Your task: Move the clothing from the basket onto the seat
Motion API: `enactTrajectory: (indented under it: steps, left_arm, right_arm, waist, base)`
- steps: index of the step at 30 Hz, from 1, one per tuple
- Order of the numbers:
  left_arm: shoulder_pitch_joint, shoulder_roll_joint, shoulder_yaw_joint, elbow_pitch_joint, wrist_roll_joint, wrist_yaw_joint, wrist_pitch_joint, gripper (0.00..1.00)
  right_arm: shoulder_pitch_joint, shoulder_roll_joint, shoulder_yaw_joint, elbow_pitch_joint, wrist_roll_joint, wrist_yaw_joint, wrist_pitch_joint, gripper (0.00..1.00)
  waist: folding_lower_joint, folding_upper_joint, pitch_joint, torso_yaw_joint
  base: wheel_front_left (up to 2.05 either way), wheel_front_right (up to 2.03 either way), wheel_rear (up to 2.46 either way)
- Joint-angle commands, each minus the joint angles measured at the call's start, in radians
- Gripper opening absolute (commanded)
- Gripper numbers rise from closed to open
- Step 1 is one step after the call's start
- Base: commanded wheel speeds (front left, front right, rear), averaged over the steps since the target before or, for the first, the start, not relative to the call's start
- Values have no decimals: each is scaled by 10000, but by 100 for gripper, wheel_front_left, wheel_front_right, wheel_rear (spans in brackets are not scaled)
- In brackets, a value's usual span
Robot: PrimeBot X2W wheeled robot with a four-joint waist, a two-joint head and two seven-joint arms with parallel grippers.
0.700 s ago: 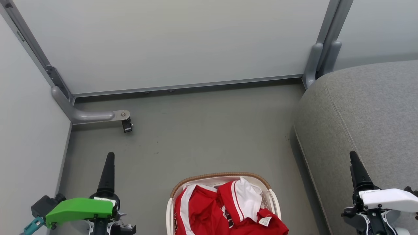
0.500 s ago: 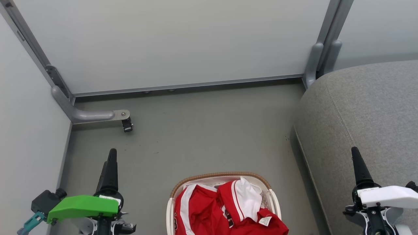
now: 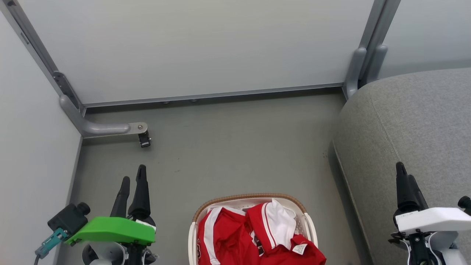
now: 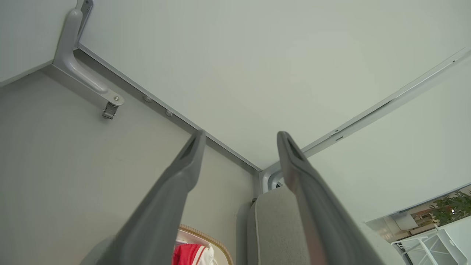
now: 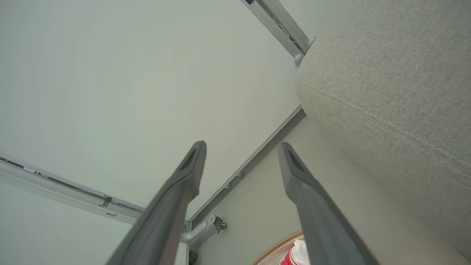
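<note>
The red clothing (image 3: 228, 237), with white panels and thin stripes, is lying crumpled inside the white basket (image 3: 250, 197) on the floor (image 3: 228, 147), beside the grey seat (image 3: 408, 121). The left gripper (image 3: 133, 173) and right gripper (image 5: 241, 147) are hovering empty, fingers spread.

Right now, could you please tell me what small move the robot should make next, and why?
Probably swing the left end effector toward the robot's right and down onto the clothing: it is open, empty and hovers over the floor left of the basket, where the red garments lie heaped.
</note>
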Motion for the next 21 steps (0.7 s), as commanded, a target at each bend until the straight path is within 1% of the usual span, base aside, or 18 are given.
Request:
enactTrajectory:
  steps: [1,4,8,21]
  left_arm:
    - [16,61,-77,-146,475,76,-107,100]
    - [47,64,-178,-74,1159,146,-200,100]
    - [104,69,-238,2,1812,251,-320,100]
    - [248,80,-497,289,3431,359,-668,100]
  right_arm:
    - [23,-75,4,-216,-517,2,-120,100]
    - [70,-77,214,-381,-1374,2,-217,100]
    - [146,-84,379,-473,-2142,2,-332,100]
    - [317,-102,425,-469,-3822,2,-681,100]
  waist:
    - [0,47,2,9]
    - [0,50,7,22]
    - [0,54,8,28]
    - [0,66,3,93]
  base:
    - [0,0,0]
    - [0,0,0]
    - [0,0,0]
    - [0,0,0]
